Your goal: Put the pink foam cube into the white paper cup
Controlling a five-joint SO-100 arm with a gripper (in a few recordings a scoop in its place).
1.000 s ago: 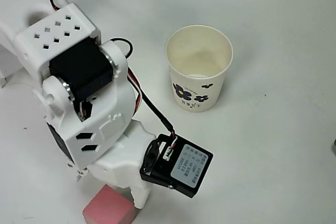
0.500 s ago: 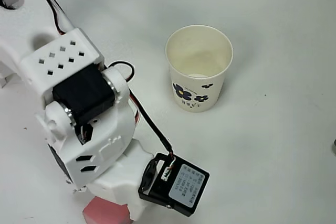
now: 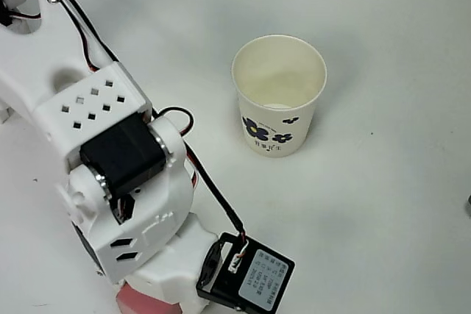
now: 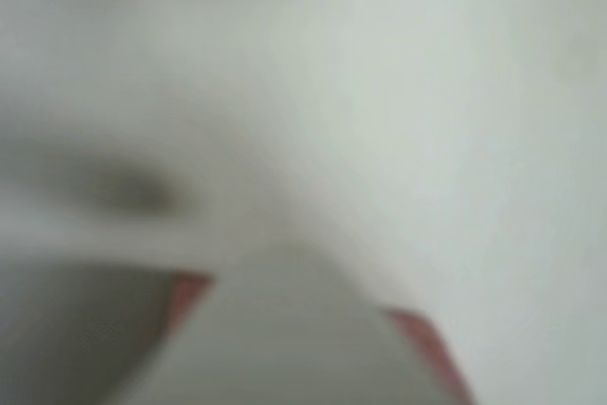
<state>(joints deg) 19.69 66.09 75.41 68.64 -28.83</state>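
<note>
- White table (image 3: 397,204) forms the work surface in the overhead view, matte and evenly lit.
- White paper cup (image 3: 279,95) stands upright right of centre, mouth open upward, dark blue flowers and small print on its near side.
- Robot arm (image 3: 118,174), white with black servo blocks and red-black wiring, runs from the top left corner down to the bottom edge.
- Pink foam cube (image 3: 134,301) lies at the bottom edge, left of centre, well apart from the cup; only a sliver shows beneath the arm's lower housing.
- Gripper: covered by the arm's own body from above; whether its jaws are spread or pressed together cannot be told.
- Wrist view: heavily blurred; a pale out-of-focus shape crosses the lower middle, with pink patches (image 4: 190,293) at either side of it.
</note>
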